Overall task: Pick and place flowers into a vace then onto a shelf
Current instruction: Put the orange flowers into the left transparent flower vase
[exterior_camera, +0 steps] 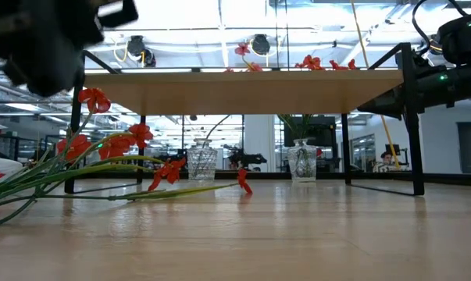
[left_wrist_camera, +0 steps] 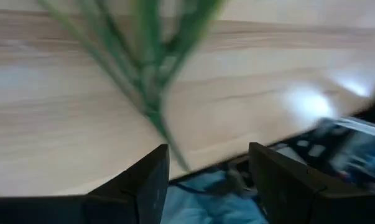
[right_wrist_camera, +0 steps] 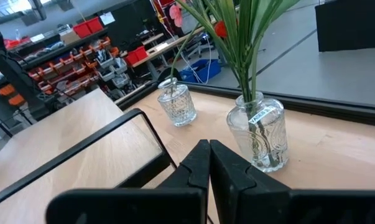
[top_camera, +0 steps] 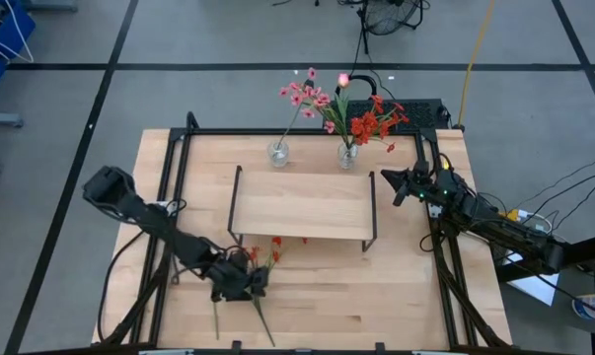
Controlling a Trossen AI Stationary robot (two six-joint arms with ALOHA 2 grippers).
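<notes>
Near the table's front edge, the left gripper (top_camera: 246,283) hung over loose flowers (top_camera: 261,264) lying flat on the table (top_camera: 396,296), its jaws parted with a green stem (left_wrist_camera: 151,106) running up between them; whether the fingers (left_wrist_camera: 143,186) actually pinched that stem could not be told. The red blossoms lay just beyond the jaws, toward the shelf (top_camera: 302,205), and the stems trailed back toward the table edge. From the low view the same stems (exterior_camera: 71,176) lay along the wood in front of the shelf's (exterior_camera: 243,87) legs. The right gripper (top_camera: 404,183) waited beside the shelf's right end, its jaws pressed shut on nothing. Ahead of those shut jaws stood two glass vases behind the shelf: the nearer vase (right_wrist_camera: 259,134) held green stems and red and pink blooms (top_camera: 368,120), the farther vase (right_wrist_camera: 176,103) held a single pink spray (top_camera: 305,96).
</notes>
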